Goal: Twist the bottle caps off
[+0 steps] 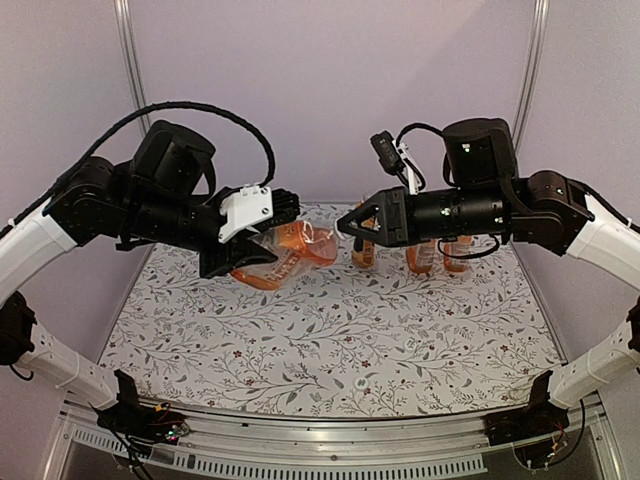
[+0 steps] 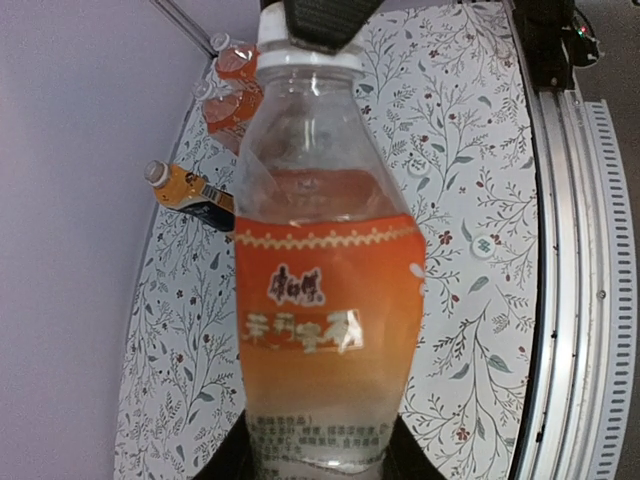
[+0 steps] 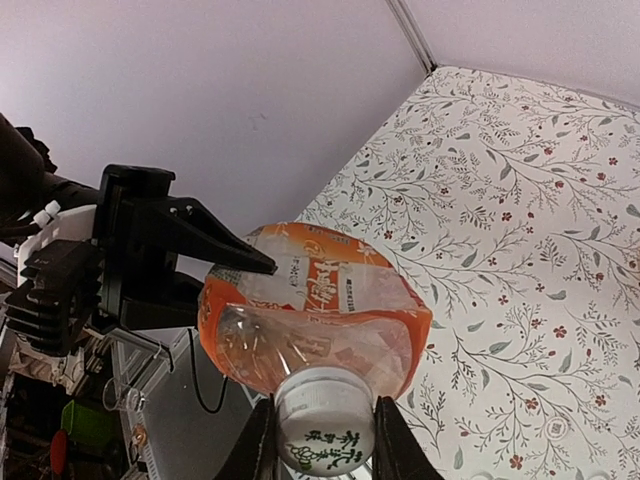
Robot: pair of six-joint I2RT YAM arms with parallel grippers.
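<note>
The left gripper [image 1: 258, 238] is clamped on a squat bottle [image 2: 330, 200], holding it sideways above the table [image 1: 330, 345]. The right gripper [image 3: 325, 442] is closed on its white cap [image 3: 322, 420]. The orange label [image 2: 330, 300] carries white Chinese characters, and the cap top has small green print.

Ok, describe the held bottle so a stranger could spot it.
Look above the far middle of the floral table, where both grippers meet. The bottle hangs sideways there, left gripper on its body, right gripper on its white cap. Unlike the other bottles, it's airborne.

Orange-labelled bottle [image 1: 292, 250] horizontal midair, white cap [image 3: 322, 432] on.
</note>
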